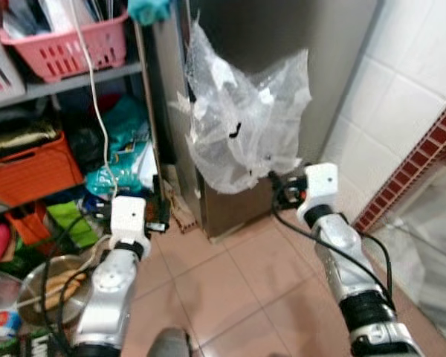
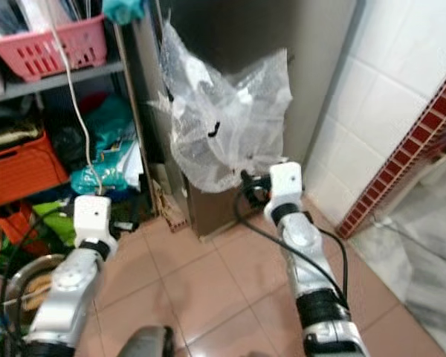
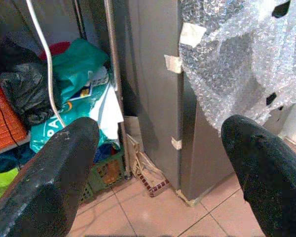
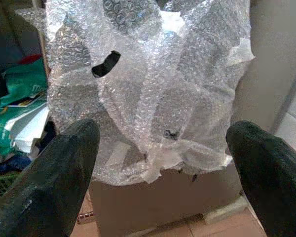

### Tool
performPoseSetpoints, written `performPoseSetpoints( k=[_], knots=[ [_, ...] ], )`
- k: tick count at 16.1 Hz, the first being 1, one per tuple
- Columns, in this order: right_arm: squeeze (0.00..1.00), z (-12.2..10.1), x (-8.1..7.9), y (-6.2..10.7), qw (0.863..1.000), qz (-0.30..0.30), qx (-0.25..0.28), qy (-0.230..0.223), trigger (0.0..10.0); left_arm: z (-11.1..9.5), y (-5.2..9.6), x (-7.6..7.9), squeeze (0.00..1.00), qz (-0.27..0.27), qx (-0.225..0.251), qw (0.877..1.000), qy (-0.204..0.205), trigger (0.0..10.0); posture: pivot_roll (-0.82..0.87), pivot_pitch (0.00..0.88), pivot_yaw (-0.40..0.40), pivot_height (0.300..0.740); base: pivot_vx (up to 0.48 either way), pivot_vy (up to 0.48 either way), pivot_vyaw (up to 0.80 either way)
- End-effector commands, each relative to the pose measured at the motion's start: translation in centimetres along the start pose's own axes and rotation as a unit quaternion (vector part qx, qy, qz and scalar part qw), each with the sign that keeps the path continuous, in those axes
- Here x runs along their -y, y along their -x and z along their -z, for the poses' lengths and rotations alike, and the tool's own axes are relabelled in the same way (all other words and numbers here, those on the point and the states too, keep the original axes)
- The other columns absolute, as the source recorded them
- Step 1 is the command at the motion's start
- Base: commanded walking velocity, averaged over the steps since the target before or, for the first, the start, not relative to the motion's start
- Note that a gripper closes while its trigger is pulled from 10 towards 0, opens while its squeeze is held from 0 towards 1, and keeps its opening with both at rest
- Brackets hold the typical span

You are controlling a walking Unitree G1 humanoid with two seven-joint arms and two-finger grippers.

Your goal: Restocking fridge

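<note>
Fridge (image 1: 282,44): grey, shut, straight ahead; bubble wrap (image 1: 245,123) taped across its lower front, likely as padding.
Right tool (image 4: 160,163): raised near the wrap's lower edge, fingers spread wide, holding nothing.
Left tool (image 3: 158,163): fingers wide apart, empty, pointed at the fridge's left corner.
Shelf rack (image 1: 52,82): left, crammed with baskets and bags.
Stage: door closed, fitting either before loading or after; no stock in either tool.
</note>
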State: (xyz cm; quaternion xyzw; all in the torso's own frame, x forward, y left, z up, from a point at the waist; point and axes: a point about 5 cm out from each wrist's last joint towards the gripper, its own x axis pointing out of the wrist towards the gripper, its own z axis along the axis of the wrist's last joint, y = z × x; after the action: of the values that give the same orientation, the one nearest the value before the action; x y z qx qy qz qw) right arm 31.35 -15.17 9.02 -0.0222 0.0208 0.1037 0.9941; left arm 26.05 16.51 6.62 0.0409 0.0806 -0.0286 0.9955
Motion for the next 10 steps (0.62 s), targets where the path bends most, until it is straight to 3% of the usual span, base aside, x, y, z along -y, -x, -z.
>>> performPoseSetpoints(
  k=[1, 10],
  knots=[
    [0.0, -0.3, -0.45, -0.23, 1.0, -0.006, 0.008, -0.002, 10.0, -0.25, -0.07, -0.39, 0.0, -0.005, 0.006, 1.0, -0.002, 10.0, 0.09, 0.0, -0.012, 0.74, 0.0, 0.0, 0.0],
    [0.0, -0.22, -0.25, -0.2, 1.0, 0.014, 0.012, 0.004, 10.0, -0.43, -0.11, -0.19, 0.0, 0.0, 0.014, 1.0, 0.003, 10.0, 0.09, 0.0, -0.015, 0.74, 0.0, 0.0, 0.0]
  ],
)
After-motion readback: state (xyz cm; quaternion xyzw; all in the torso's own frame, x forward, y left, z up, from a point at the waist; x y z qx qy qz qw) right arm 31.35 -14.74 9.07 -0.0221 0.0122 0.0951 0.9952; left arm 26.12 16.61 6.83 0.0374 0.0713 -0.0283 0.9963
